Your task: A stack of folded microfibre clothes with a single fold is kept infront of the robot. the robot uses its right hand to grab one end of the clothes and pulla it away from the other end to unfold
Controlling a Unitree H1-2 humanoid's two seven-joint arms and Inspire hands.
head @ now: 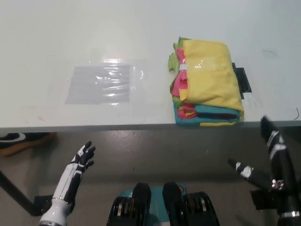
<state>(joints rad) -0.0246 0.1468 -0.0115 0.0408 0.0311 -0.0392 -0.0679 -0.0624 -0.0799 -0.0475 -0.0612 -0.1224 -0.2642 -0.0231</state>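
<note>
cloth stack (207,82) lying on table (141,47) edge, above-left of our right hand (273,160) | we are spreading both hands, holding nothing | left hand (81,160) resting low

Folded cloth stack (207,82) on table (94,37); both robot hands open below its edge.

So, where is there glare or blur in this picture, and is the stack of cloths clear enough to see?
Head view: glare sits on the clear plastic sheet and on the small plastic patch atop the stack of cloths. The stack itself is sharp and evenly lit. The right hand looks slightly motion-blurred, while the left hand is clearer.
</note>
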